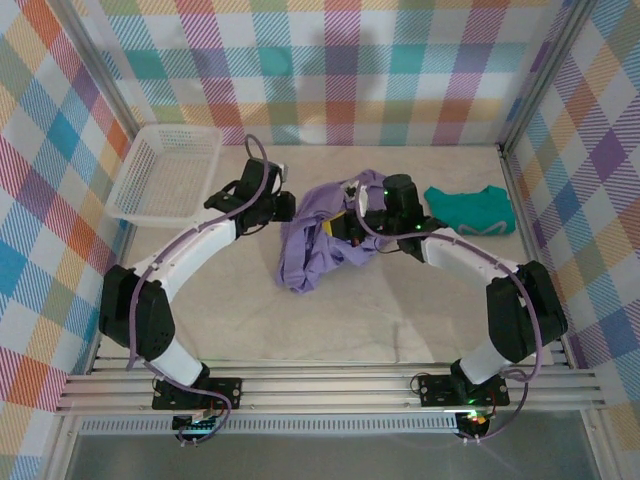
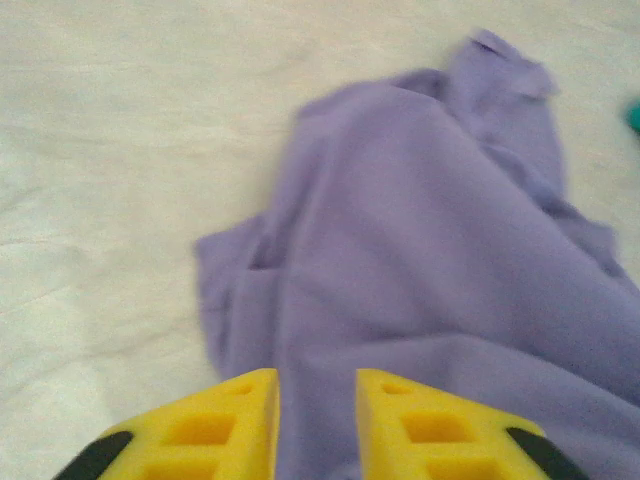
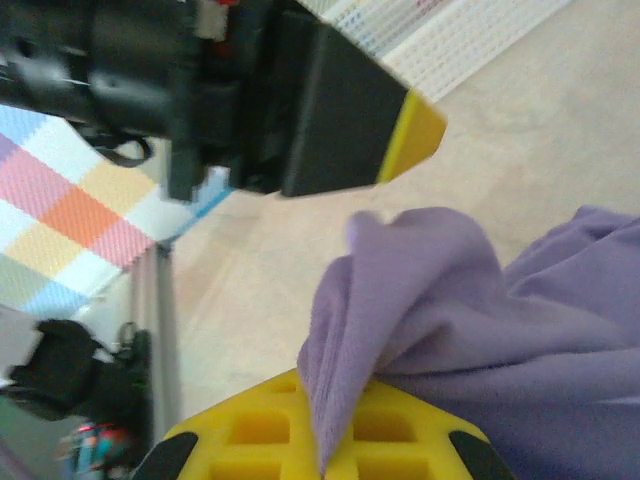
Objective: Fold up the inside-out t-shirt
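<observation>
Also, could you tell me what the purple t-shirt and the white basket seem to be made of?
The purple t-shirt looks like soft knit cotton, matte: it crumples into loose, rounded folds. The white basket is likely rigid plastic: its walls and floor are a moulded open lattice.

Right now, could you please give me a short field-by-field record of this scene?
t-shirt: lavender, crumpled in a heap mid-table, not yet folded
right pincer: shut on a fold of the t-shirt
left pincer: at the t-shirt's left edge, cloth showing in its gap; grip unclear
teal garment: lies flat to the right, apart from the t-shirt
white basket: far left of the table
table: pale surface
</observation>
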You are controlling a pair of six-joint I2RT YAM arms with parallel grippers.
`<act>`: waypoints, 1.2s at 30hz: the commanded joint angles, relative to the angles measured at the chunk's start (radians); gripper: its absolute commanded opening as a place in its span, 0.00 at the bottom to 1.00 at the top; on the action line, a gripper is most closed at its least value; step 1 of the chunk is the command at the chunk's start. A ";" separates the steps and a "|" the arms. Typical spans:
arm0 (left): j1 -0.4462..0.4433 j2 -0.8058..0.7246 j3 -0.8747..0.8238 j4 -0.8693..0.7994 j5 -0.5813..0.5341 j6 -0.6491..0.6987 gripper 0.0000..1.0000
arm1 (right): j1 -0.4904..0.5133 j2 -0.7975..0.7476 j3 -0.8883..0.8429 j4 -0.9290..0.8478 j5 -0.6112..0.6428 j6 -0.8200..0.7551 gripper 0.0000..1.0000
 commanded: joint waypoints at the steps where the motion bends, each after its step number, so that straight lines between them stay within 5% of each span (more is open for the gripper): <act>1: 0.006 -0.064 -0.046 -0.002 -0.142 -0.017 0.36 | -0.041 0.012 0.058 -0.097 -0.142 0.117 0.00; 8: -0.071 -0.333 -0.347 0.108 0.152 -0.055 0.54 | -0.079 0.069 0.113 -0.160 -0.171 0.141 0.00; 14: -0.196 -0.283 -0.382 0.117 0.089 0.009 0.79 | -0.081 0.069 0.139 -0.205 -0.169 0.130 0.00; 18: -0.193 -0.150 -0.311 0.119 -0.047 0.078 0.83 | -0.089 0.050 0.146 -0.268 -0.157 0.081 0.00; 22: -0.164 -0.052 -0.238 0.154 -0.016 0.093 0.81 | -0.099 0.018 0.135 -0.333 -0.140 0.019 0.00; 26: -0.147 0.046 -0.172 0.212 0.107 0.108 0.68 | -0.103 -0.021 0.107 -0.350 -0.151 -0.047 0.00; 30: -0.105 0.118 -0.120 0.248 0.349 0.103 0.32 | -0.112 -0.060 0.080 -0.403 -0.079 -0.122 0.00; 33: -0.069 0.107 -0.100 0.228 0.596 0.075 0.07 | -0.112 -0.090 0.082 -0.515 0.178 -0.148 0.02; 36: -0.062 0.028 -0.134 0.221 0.791 0.032 0.02 | -0.104 -0.127 0.070 -0.576 0.491 -0.108 0.09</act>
